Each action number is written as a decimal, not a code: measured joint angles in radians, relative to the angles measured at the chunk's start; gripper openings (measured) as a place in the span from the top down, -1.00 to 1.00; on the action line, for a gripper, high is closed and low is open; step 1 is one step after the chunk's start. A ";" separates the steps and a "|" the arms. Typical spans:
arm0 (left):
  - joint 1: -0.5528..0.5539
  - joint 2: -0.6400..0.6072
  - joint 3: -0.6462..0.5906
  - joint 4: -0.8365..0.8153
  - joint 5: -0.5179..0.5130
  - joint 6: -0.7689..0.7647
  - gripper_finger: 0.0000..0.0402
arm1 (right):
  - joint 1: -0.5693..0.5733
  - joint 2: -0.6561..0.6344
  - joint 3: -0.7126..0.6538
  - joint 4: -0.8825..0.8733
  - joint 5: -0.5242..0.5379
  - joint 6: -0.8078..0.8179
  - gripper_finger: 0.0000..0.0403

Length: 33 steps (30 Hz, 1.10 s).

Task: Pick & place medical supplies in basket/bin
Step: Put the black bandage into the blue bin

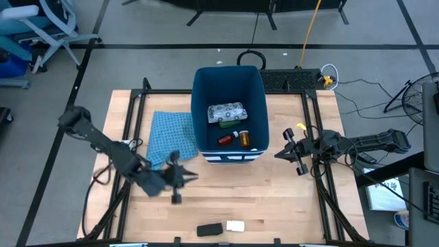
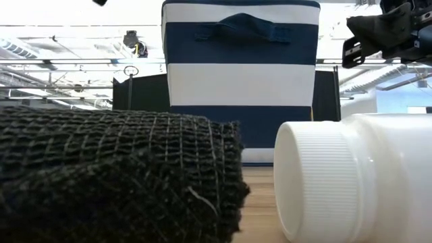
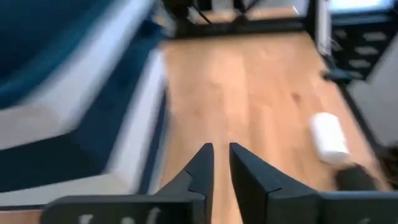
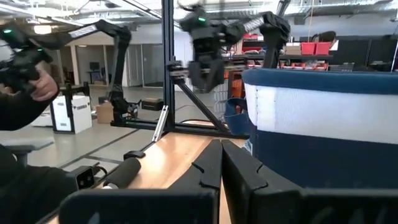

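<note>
Bin: the big dark-blue bin [image 1: 229,113] stands in the middle of the table [image 1: 274,199], at the far side. It has white stripes on its wall.
In the bin: a white packet with dark print [image 1: 227,111], a green oblong [image 1: 228,124], a red piece [image 1: 226,139] and an orange pill bottle [image 1: 245,138] lie on its floor.
Left to pick: a black oblong [image 1: 210,230] and a small white bottle [image 1: 235,226] lie side by side, well away from the bin at the near edge of the table. In the low view they look like a black mesh roll and a white bottle with a ribbed cap.
Left gripper: the left gripper [image 1: 180,177] hangs just off the bin's near left corner, between the bin and the two last things. Its fingers [image 3: 200,165] are almost closed, with a thin gap, and nothing is in them.
Right gripper: the right gripper [image 1: 287,145] waits beside the bin's right wall. Its fingers are pressed together and it holds nothing.
What could go wrong: I think the left gripper must open wider before it goes down, or it will push the bottle. The bottle is round, so a bump could roll it off the near edge. The black roll lies right by it and could get nudged or grabbed too.
In the way: the bin's tall wall could catch a thing carried too low.
Around: a blue patterned cloth [image 1: 168,137] lies flat against the bin's left side. A person's sleeve [image 4: 25,102] shows past the table.
</note>
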 joint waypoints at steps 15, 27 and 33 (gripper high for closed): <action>-0.063 0.496 0.503 -0.331 0.430 -0.299 -0.43 | 0.001 0.000 0.000 0.000 0.002 0.006 1.00; -0.060 0.715 0.538 -0.241 0.639 -0.395 -0.67 | 0.000 0.002 -0.001 -0.001 0.048 -0.008 1.00; -0.055 0.770 0.539 -0.231 0.635 -0.349 -0.67 | 0.000 0.003 -0.001 -0.008 0.052 -0.007 1.00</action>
